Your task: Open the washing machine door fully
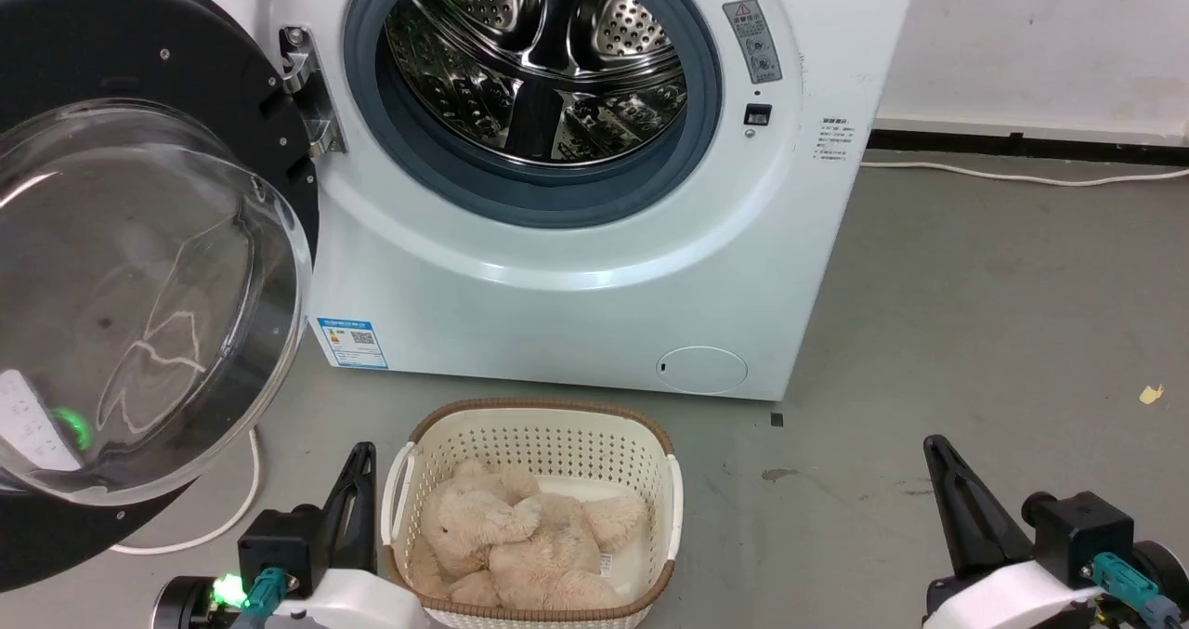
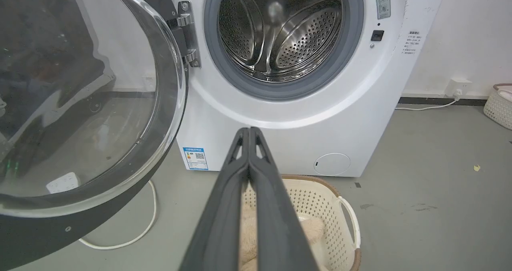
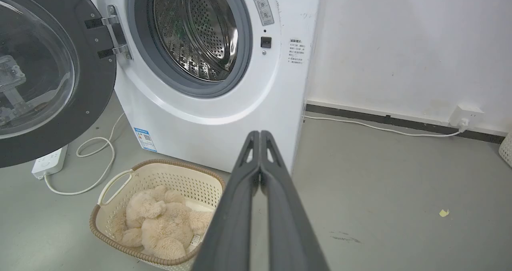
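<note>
Washing machine door (image 1: pixel 139 267) hangs swung wide left of the washing machine (image 1: pixel 557 313), drum (image 1: pixel 539 62) exposed; left fingers (image 2: pixel 224 207) and right fingers (image 3: pixel 240 207) pressed together, empty, parked near, so likely done.

The basket (image 1: pixel 534 443) lies before the washing machine (image 1: pixel 576 304), door (image 1: pixel 139 267) leftward.
</note>
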`<state>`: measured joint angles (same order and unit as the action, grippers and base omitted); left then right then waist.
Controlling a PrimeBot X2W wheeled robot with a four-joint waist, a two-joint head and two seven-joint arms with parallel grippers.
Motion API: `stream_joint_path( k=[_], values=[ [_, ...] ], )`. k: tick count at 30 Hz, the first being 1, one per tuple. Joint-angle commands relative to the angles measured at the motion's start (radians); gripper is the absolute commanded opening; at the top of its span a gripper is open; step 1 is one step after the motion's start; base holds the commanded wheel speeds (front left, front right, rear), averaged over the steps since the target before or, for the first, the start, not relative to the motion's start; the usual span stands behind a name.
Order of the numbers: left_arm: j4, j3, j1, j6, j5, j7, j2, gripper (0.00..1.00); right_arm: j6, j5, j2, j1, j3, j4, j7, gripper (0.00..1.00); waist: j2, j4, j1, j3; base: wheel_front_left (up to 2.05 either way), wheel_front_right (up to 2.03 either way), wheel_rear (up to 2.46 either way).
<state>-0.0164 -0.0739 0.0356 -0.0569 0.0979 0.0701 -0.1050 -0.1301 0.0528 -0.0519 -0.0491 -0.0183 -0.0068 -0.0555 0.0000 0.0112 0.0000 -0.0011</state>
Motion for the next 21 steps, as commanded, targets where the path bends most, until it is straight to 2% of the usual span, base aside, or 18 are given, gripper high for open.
stream_joint_path(
  k=[1, 21],
  values=[
    [0.005, 0.01, -0.017, 0.009, -0.015, -0.006, 0.008, 0.0, 0.0, -0.011, 0.001, 0.02, 0.003, 0.003, 0.004, 0.0, 0.0, -0.001, 0.0, 0.0, 0.0, 0.0, 0.0],
    [0.011, 0.043, -0.027, 0.034, -0.058, -0.039, 0.032, 0.0, -0.001, -0.033, 0.001, 0.035, 0.011, 0.005, 0.031, 0.0, 0.0, -0.006, 0.0, 0.001, 0.0, 0.0, 0.0]
  ],
)
